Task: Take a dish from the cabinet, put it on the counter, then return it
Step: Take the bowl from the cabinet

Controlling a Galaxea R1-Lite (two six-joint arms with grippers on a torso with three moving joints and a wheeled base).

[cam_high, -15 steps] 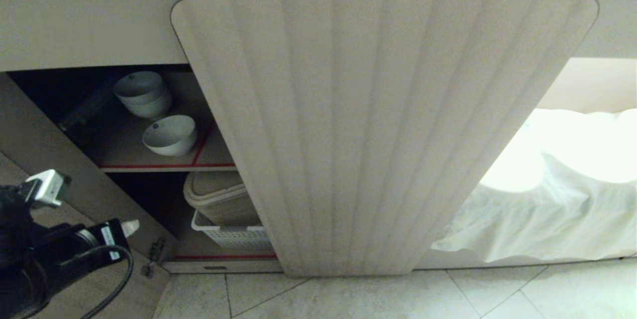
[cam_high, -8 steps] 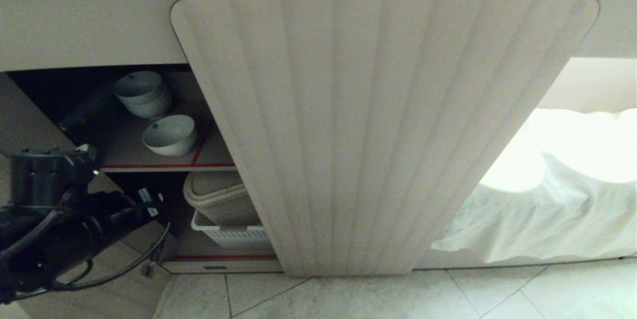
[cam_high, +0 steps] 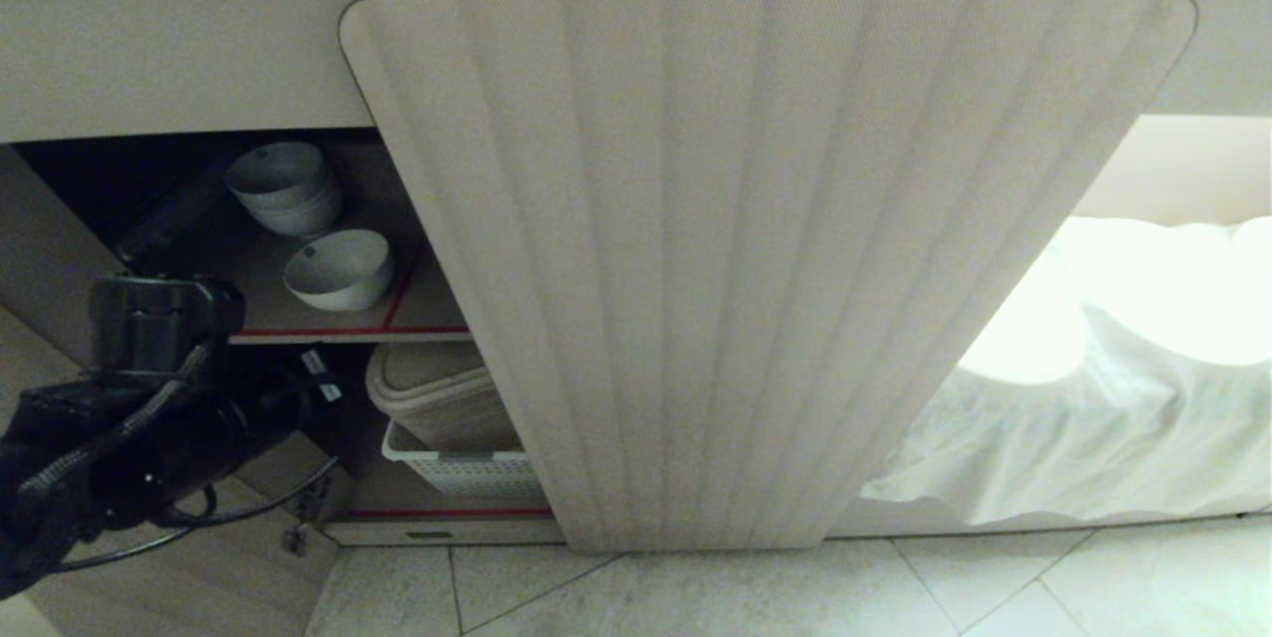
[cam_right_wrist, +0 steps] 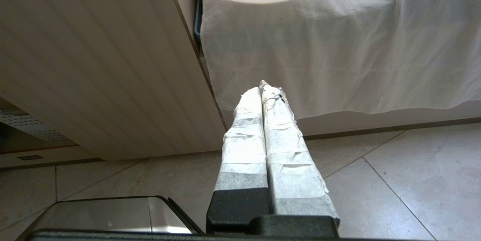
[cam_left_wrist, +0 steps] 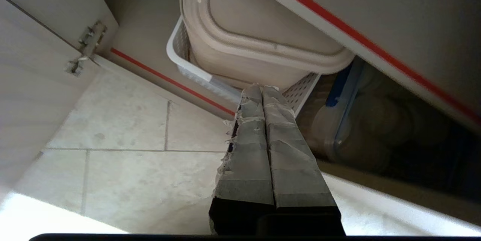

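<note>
White bowl: we see the dish (cam_high: 339,268) on the upper red-edged shelf (cam_high: 338,330) of the cabinet (cam_high: 765,259), just in front of a stack of bowls (cam_high: 283,186).
Done: we judge nothing finished but the open left door (cam_left_wrist: 34,68); the dish is untouched.
Left: lift it out, set it on the desk, return it.
Left hand: our left hand (cam_left_wrist: 262,89) is pressed shut and empty, pointing at the beige lidded bin (cam_left_wrist: 259,41) in its white basket (cam_left_wrist: 180,51), below the dish's shelf.
Right hand: our right hand (cam_right_wrist: 261,87) is closed on nothing, parked low before a white cloth (cam_right_wrist: 338,49).
</note>
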